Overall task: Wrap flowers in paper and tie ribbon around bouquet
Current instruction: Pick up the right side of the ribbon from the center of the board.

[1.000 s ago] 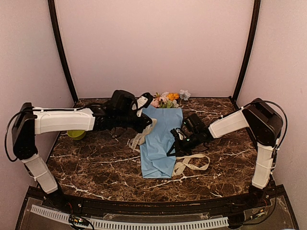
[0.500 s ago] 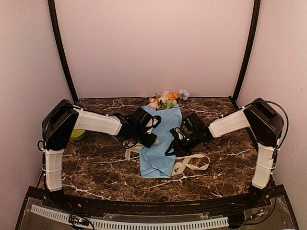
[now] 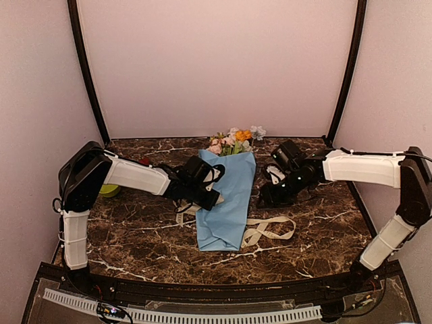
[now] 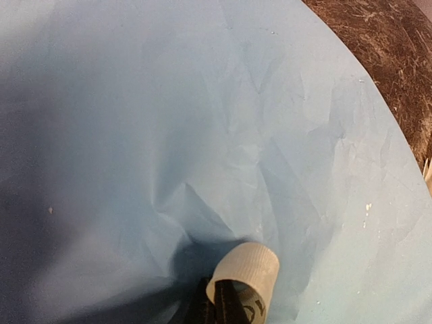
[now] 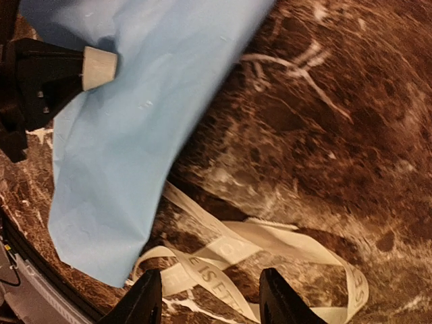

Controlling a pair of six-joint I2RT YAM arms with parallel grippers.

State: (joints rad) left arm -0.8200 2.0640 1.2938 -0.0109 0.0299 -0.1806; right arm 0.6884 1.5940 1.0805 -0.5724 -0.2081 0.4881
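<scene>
Your left end effector, clenched, has swung in and now presses its tip into the paper. The bouquet lies mid-way across the table, flowers at the far end. The ribbon's right part lies loose beside it. Your right end effector has released and withdrawn. Wrapping appears done; tying remains.

The right gripper lets go of the paper and draws back to the right, jaws now parted over the bare table, its arm stretched straighter. The left gripper comes in onto the paper's left side, and the sheet lies narrower
</scene>
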